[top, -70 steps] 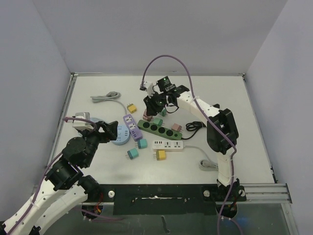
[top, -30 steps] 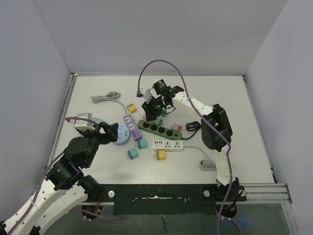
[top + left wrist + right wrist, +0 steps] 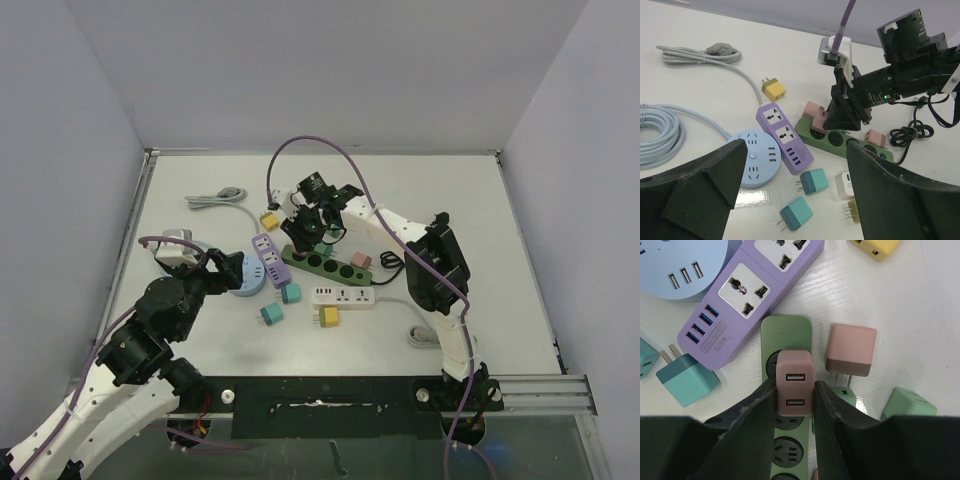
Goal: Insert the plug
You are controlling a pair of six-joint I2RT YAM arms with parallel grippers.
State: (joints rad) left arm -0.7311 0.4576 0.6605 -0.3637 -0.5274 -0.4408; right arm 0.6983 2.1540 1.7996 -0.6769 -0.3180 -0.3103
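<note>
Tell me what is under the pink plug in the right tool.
The green power strip, at its end socket. The plug hides that socket and its own prongs.

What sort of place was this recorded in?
Probably a robot lab test cell: a white table boxed in by plain grey walls, strewn with power strips and loose adapters; the right hand holds a pink adapter over the green strip.

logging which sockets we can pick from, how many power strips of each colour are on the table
purple strip: 1
green strip: 1
white strip: 1
blue round strip: 1
total: 4
</note>
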